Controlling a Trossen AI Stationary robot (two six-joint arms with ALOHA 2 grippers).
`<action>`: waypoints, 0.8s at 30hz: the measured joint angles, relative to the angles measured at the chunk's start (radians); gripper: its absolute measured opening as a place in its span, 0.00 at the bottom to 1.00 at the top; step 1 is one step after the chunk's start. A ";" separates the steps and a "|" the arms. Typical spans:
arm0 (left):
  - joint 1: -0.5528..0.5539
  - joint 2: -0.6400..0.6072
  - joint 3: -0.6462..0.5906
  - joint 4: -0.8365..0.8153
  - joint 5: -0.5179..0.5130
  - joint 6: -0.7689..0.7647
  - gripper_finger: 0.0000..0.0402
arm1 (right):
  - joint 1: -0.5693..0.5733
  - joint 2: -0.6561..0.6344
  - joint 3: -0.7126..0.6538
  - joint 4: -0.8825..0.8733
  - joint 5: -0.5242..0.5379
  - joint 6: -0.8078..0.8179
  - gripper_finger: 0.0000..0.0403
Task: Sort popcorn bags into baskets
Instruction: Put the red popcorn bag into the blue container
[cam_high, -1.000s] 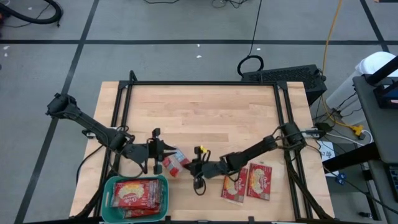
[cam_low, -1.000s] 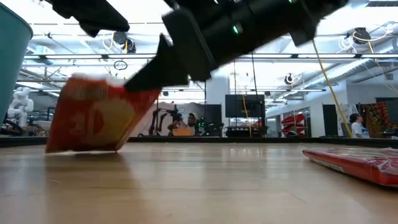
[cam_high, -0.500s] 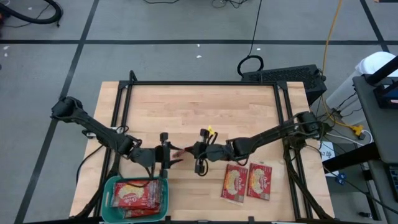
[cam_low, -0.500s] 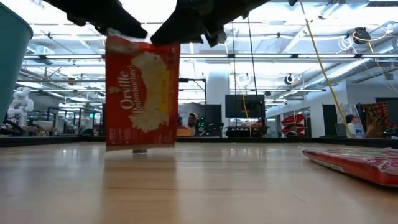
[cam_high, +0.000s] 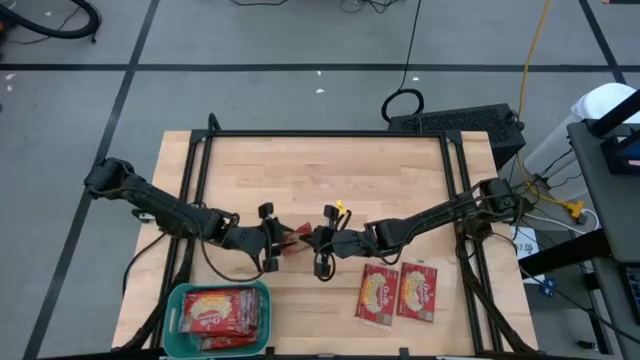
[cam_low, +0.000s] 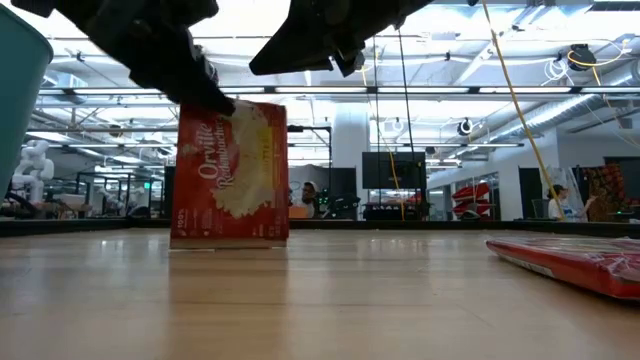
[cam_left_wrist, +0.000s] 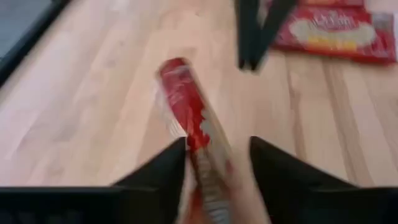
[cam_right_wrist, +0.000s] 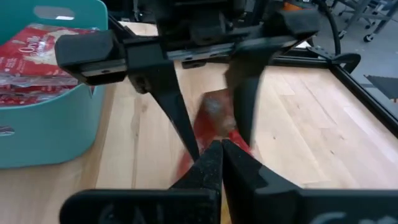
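A popcorn bag (cam_low: 230, 172) stands on edge near the worktop's (cam_high: 330, 170) middle, between the left claw's (cam_high: 276, 244) parted fingers; the right claw (cam_high: 308, 240), pinched closed, meets it

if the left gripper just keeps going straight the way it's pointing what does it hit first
Most likely the upright popcorn bag standing edge-on between the left gripper's open fingers, then the right gripper just beyond; depth is hard to judge.
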 joint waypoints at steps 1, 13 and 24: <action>0.000 0.000 0.000 -0.009 0.015 0.005 0.36 | 0.001 0.000 0.000 0.001 0.000 -0.005 0.00; -0.005 -0.011 0.000 -0.013 0.036 0.038 0.05 | 0.044 -0.005 0.000 -0.062 0.025 0.033 0.00; -0.057 -0.145 0.000 -0.014 -0.114 -0.033 0.01 | 0.151 -0.005 0.000 -0.213 0.241 0.203 0.19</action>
